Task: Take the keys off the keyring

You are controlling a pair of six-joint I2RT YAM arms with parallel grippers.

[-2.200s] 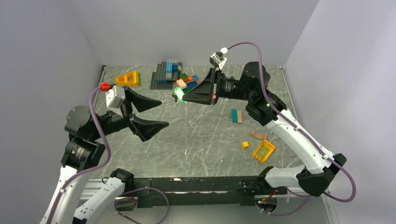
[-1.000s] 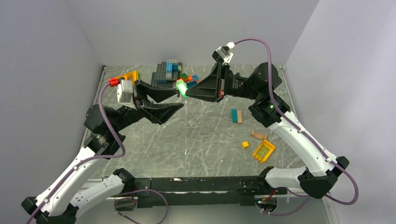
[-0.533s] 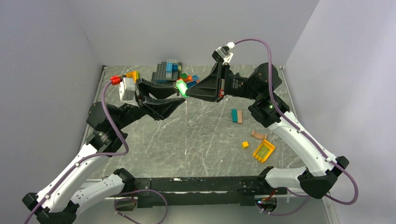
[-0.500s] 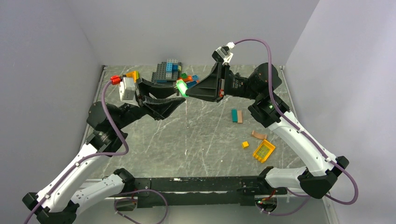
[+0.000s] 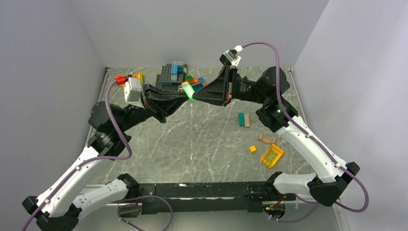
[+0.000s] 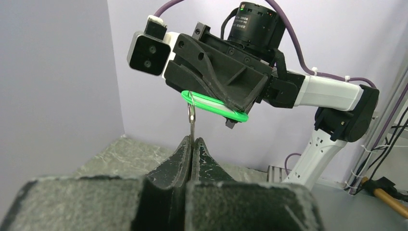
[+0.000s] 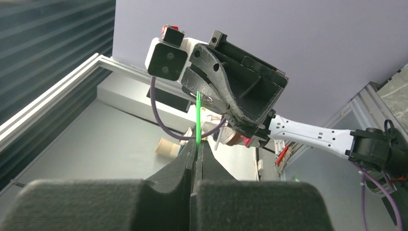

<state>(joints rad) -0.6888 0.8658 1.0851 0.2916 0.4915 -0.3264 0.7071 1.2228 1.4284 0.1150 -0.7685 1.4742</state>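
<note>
A bright green keyring (image 5: 188,90) (image 6: 214,105) (image 7: 197,118) is held in the air over the back of the table. My right gripper (image 5: 192,96) (image 7: 196,145) is shut on it, reaching in from the right. A thin metal key (image 6: 192,121) hangs on the ring's left end. My left gripper (image 5: 181,97) (image 6: 192,140) is shut on that key's blade, tip to tip with the right gripper. In the top view the key itself is too small to make out.
A dark grey baseplate (image 5: 166,82) with stacked bricks lies at the back of the marble table (image 5: 202,144), with loose bricks (image 5: 195,81) beside it. A teal and tan block pair (image 5: 244,119), a yellow tray (image 5: 272,156) and small pieces (image 5: 252,149) lie at the right.
My left arm has reached right and up toward the keyring, and its jaws have gone from open to shut on the key. The right gripper has held the ring almost still.
</note>
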